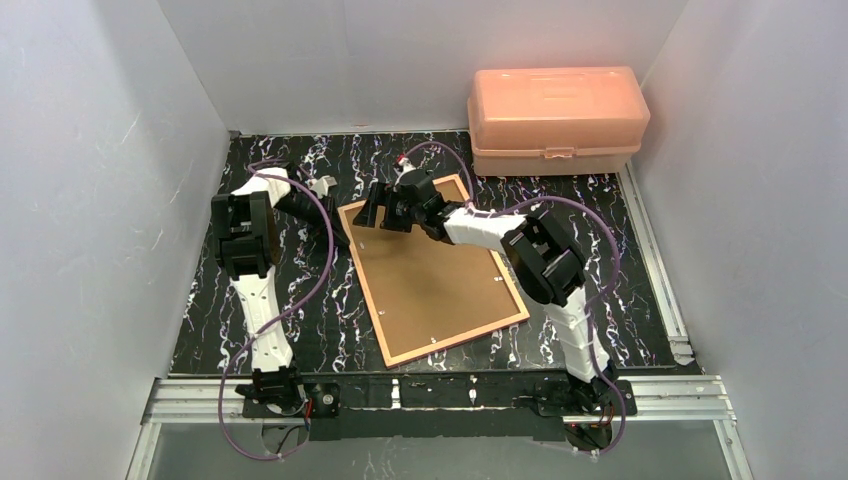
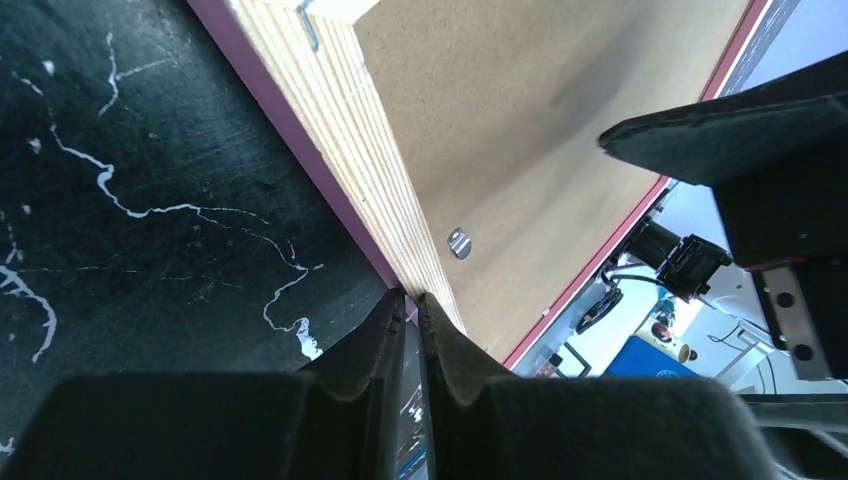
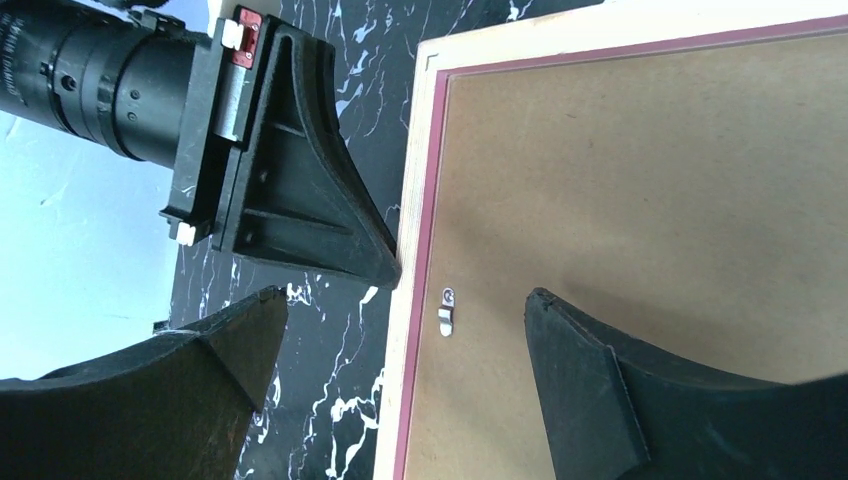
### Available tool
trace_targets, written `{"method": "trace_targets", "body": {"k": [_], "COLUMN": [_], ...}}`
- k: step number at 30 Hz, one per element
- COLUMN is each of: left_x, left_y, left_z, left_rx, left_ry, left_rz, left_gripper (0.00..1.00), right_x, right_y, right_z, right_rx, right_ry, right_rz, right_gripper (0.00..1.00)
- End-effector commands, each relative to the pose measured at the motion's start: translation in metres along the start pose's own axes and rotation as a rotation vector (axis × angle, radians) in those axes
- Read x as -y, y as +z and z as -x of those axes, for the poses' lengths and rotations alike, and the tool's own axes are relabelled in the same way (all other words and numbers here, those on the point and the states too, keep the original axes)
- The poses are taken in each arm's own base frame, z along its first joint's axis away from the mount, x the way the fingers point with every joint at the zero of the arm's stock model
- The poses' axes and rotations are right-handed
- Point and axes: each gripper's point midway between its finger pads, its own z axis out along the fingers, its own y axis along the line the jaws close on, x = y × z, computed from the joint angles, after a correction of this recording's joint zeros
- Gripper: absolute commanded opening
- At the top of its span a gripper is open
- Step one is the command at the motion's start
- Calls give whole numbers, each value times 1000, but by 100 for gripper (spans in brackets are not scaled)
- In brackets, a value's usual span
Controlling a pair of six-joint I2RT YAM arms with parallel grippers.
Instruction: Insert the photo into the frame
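Observation:
The frame [image 1: 371, 300] lies face down on the black marbled mat, tan wood back up, with the brown backing board [image 1: 435, 275] set in it. The photo is hidden. My left gripper [image 1: 340, 238] is shut, its tips [image 2: 412, 298] against the frame's left wooden edge [image 2: 340, 130]. My right gripper [image 1: 372, 222] is open and empty above the frame's far left corner. Its jaws [image 3: 400, 300] straddle the frame's rim [image 3: 412, 200] and a small metal tab [image 3: 446, 310] on the board [image 3: 650, 180]. The left gripper's tip [image 3: 385, 268] touches the rim there.
A peach plastic box [image 1: 556, 118] stands at the back right, on the mat. White walls close in on the left, back and right. The mat [image 1: 330, 330] is bare to the left of and in front of the frame. A metal rail [image 1: 450, 392] runs along the near edge.

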Motion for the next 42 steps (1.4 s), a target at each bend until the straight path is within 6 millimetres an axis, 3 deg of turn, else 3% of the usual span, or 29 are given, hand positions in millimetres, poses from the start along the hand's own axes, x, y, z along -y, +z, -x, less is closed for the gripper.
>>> {"method": "trace_targets", "body": {"k": [1,20,42], "left_x": [-5,-6,-4], "left_y": [3,10,8], "left_z": [0,-4,-6], "left_rx": [2,-2,2], "left_ry": [-13,-40,-31], "left_rz": [19,-6,-6], "left_gripper": [7,6,5], "right_x": [-31,-27,-38], "right_y": [10,32,9], "right_z": [7,-27,-47], "right_rx": [-3,-154,-192], "right_ry": [-28,-39,-4], "right_rz": [122,199,221], "right_gripper": [95,94,94]}}
